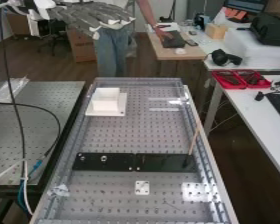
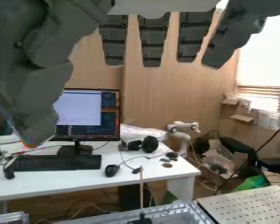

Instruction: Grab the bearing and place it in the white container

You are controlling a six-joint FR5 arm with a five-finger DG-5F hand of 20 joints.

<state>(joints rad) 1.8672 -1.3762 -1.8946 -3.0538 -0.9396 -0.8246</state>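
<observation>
The hand (image 1: 91, 19) is held high at the far left, its fingers nearly straight and well spread from the thumb, with nothing seen in its grasp. Where the bearing is cannot be told; it may already be in the white container (image 1: 105, 104), at the bench's far left, so the step is best judged as a check before any new reach. If another grasp is needed, a straight descent with a light pinch is called for, so that the larger nut (image 1: 104, 158) and smaller nut (image 1: 82, 158) on the black bar (image 1: 165, 162) are not knocked. The container's floor is hidden by its walls, the hand's wrist side is cut off, and the smaller nut is barely made out.
</observation>
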